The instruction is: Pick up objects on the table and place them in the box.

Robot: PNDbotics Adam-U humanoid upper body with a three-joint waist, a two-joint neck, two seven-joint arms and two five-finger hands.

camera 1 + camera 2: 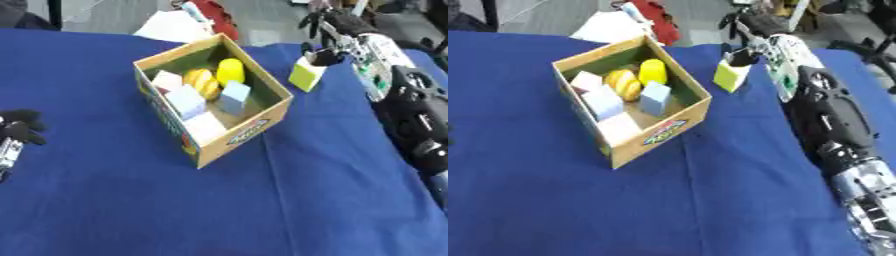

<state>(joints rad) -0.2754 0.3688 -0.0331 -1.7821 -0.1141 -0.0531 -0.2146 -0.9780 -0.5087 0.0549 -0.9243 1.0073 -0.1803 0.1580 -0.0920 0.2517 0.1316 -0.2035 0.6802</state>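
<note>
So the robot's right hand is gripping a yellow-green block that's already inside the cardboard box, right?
Not quite. The right robot hand is just over the yellow-green block, not gripping it yet, and the block is outside the cardboard box, to its right on the blue cloth. The left eye view shows the gap between them.

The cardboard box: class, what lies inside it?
Inside the box: a yellow rounded piece, an orange striped one, pale blocks and a light blue block. Anything beneath them is hidden.

Box (254,127): open cardboard, upright, holding pastel blocks, yellow pieces | yellow-green block (305,75): just right of box, tilted
</note>
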